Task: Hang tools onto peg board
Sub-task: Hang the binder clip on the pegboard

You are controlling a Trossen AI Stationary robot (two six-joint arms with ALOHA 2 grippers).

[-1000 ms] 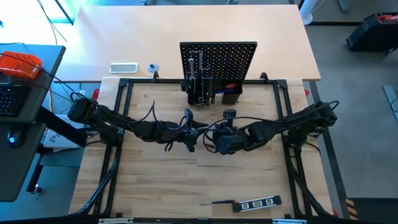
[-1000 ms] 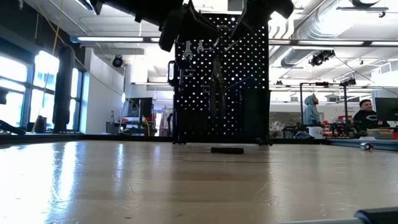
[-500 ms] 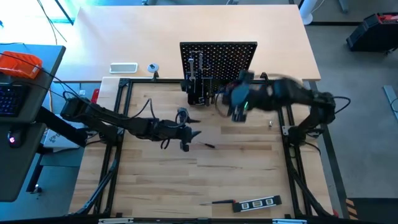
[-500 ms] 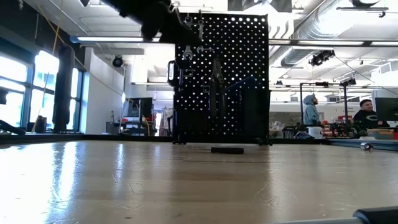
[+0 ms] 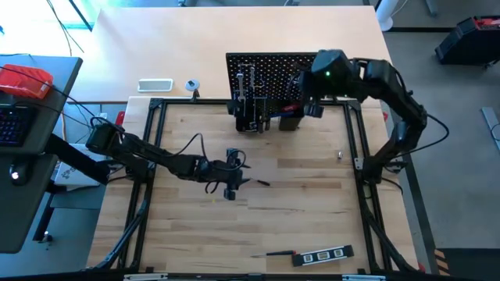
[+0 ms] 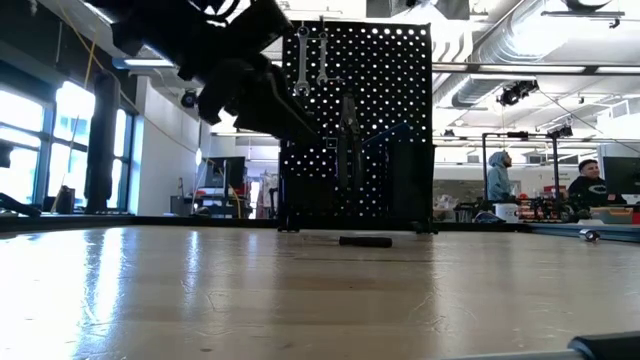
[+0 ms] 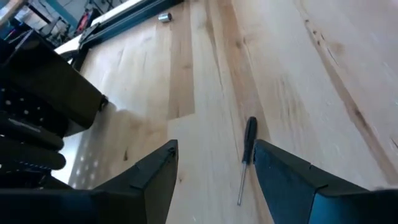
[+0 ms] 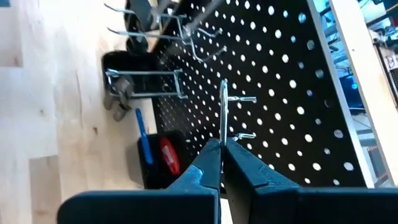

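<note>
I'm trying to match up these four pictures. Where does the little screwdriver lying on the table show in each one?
High view: the screwdriver lies mid-table, just right of the left gripper.
Low view: not clearly in it; a dark thing lies before the board, but what it is cannot be told.
Left wrist view: on the wood between that gripper's open fingers.
Right wrist view: not in it.
Shared landmark: the peg board, also in the low and right wrist views.

Hard to identify: the thin silver tool (image 8: 223, 112) pinched in the right gripper (image 8: 222, 163), seen edge-on against the peg board (image 8: 280, 99), with its lower end hidden between the fingers. Peg board cut off by the right wrist view's edges. Too small to name from above: the tools (image 5: 251, 97) clustered at the board's base. Partly masked in the low view by the left arm (image 6: 235, 75): the board's left side.
</note>
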